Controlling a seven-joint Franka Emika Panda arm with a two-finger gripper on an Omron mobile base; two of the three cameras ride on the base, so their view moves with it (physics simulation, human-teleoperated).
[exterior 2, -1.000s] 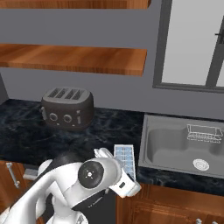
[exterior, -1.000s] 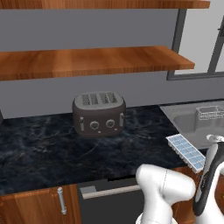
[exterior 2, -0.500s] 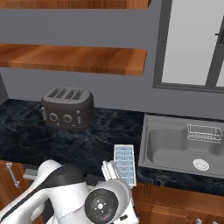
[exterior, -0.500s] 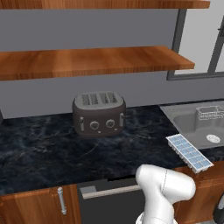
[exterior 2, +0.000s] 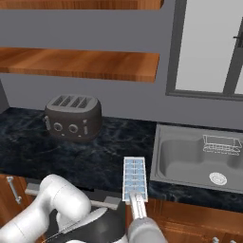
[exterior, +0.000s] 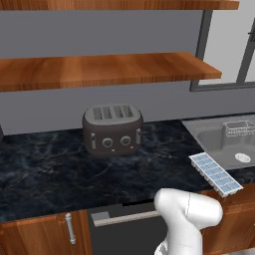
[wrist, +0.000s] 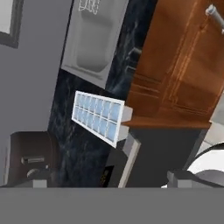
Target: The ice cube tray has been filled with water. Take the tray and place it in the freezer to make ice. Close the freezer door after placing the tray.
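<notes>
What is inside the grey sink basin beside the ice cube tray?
The grey sink basin holds a small wire rack toward the back and a round drain. Its nearer inner wall is hidden by the rim.

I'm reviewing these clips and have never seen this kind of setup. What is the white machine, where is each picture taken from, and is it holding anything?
It is a rendered kitchen with a white robot arm on a base that can drive. Two pictures come from cameras on that base, behind the arm to its left and right; the third looks along the arm's hand, so it appears tilted. On the dark counter stand a toaster and, at the front edge beside the sink, an ice cube tray. A small wire rack sits in the sink. The gripper, low in front of the tray, is open and holds nothing.
</notes>
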